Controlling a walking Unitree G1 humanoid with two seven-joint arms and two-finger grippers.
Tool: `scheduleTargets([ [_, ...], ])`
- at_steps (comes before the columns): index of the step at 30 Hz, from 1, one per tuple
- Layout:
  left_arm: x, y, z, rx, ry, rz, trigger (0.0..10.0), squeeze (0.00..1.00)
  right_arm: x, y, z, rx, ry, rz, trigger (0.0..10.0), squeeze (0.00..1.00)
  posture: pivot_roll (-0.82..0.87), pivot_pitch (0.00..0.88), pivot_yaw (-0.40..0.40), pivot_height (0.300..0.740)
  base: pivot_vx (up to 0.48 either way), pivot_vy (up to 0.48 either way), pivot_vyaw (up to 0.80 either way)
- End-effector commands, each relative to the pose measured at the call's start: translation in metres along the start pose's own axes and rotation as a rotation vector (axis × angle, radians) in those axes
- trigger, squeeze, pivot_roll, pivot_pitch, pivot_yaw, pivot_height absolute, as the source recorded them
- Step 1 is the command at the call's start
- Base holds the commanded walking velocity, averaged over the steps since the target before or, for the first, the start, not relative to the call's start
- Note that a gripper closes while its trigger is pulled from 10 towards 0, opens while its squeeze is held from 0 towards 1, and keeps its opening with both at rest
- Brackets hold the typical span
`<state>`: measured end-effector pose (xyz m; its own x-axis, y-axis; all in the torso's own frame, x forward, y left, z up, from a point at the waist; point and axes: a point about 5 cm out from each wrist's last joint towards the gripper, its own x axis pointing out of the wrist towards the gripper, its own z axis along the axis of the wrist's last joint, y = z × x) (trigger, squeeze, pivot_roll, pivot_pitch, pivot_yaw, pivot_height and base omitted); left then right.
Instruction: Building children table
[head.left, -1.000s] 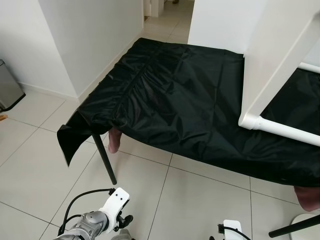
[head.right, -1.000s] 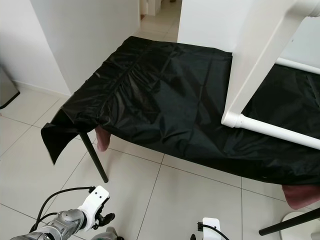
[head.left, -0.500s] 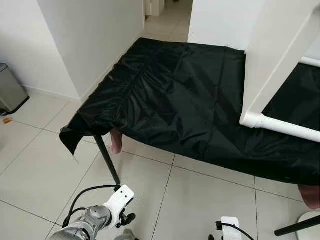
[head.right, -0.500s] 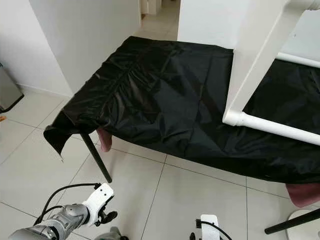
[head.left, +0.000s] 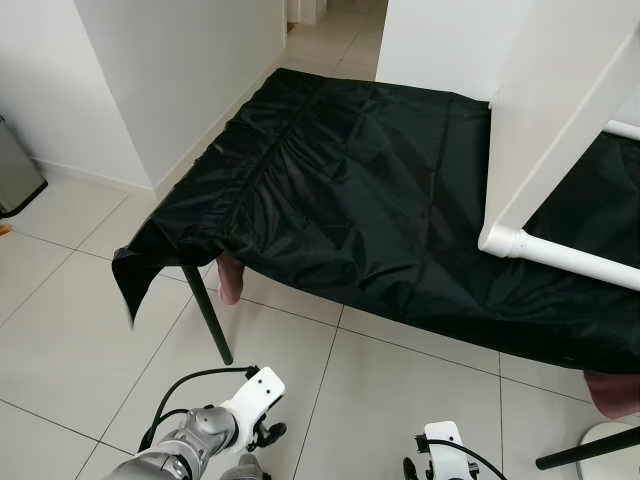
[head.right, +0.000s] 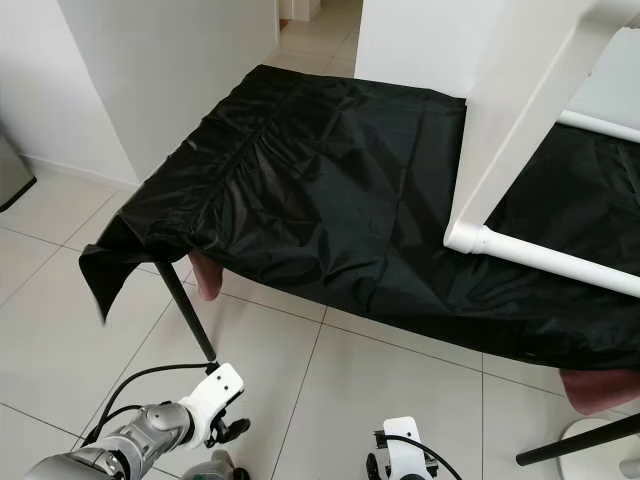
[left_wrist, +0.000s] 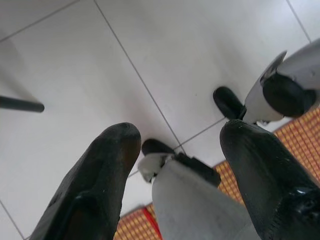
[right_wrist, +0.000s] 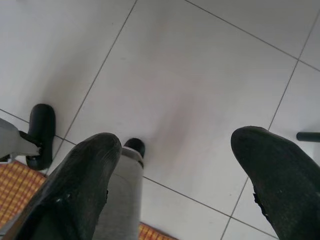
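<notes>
While both silver arms hung low at the bottom of the head views, the left claw and the right claw pointed down at the pale tiled floor, each with its two black fingers spread wide and nothing between them. Only part of the left arm's silver forearm and its wrist block, with a black cable looping off it, and the white top of the right arm's wrist came into the left eye view; the rest of both arms was cut off by the lower edge.

Ahead of the claws and well apart from them stood a low table draped in a black cloth, one corner of which hung loose over a thin black leg just beyond the left claw. Pinkish shapes showed under the cloth's edge, too hidden to identify. Up and ahead of the right claw, the white frame of the children table rested on the cloth, a flat white panel meeting a round white tube; its upper part ran out of the picture.

In the left wrist view, a grey robot limb and a strip of orange checked fabric lay below the fingers, blurred and hard to make out
</notes>
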<state>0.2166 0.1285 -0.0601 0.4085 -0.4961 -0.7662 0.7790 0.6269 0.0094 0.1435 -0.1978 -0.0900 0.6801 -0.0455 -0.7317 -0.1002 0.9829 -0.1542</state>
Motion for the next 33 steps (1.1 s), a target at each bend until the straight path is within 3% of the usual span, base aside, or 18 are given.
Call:
scheduleTargets([
  [1, -0.003, 0.008, -0.009, 0.006, 0.026, 0.197, 10.0, 0.0, -0.003, -0.012, -0.008, 0.027, 0.043, -0.048, 10.0, 0.0, 0.05, 0.0, -0.018, 0.74, 0.0, 0.0, 0.0],
  [7, -0.005, 0.011, -0.01, -0.068, 0.004, 0.243, 10.0, 0.0, -0.004, -0.02, -0.011, 0.089, 0.064, -0.11, 10.0, 0.0, 0.06, 0.0, -0.032, 0.74, 0.0, 0.0, 0.0],
  [9, -0.005, 0.015, -0.007, -0.089, -0.015, 0.279, 10.0, 0.0, -0.004, -0.021, -0.011, 0.159, 0.056, -0.132, 10.0, 0.0, 0.06, 0.0, -0.042, 0.74, 0.0, 0.0, 0.0],
  [17, -0.005, 0.019, -0.001, -0.102, -0.038, 0.342, 10.0, 0.0, -0.002, -0.01, -0.008, 0.146, 0.045, -0.088, 10.0, 0.0, 0.06, 0.0, -0.029, 0.74, 0.0, 0.0, 0.0],
  [18, -0.006, 0.02, -0.002, -0.092, -0.03, 0.356, 10.0, 0.0, -0.002, -0.006, -0.008, 0.127, 0.047, -0.076, 10.0, 0.0, 0.04, 0.0, -0.001, 0.74, 0.0, 0.0, 0.0],
  [27, -0.009, 0.019, -0.018, -0.137, 0.052, 0.314, 10.0, 0.0, -0.001, 0.004, -0.009, 0.161, 0.062, -0.089, 10.0, 0.0, -0.03, 0.0, 0.103, 0.74, 0.0, 0.0, 0.0],
  [33, -0.008, 0.018, -0.016, -0.118, 0.058, 0.297, 10.0, 0.0, -0.001, 0.007, -0.009, 0.168, 0.069, -0.091, 10.0, 0.0, -0.04, 0.0, 0.111, 0.74, 0.0, 0.0, 0.0],
])
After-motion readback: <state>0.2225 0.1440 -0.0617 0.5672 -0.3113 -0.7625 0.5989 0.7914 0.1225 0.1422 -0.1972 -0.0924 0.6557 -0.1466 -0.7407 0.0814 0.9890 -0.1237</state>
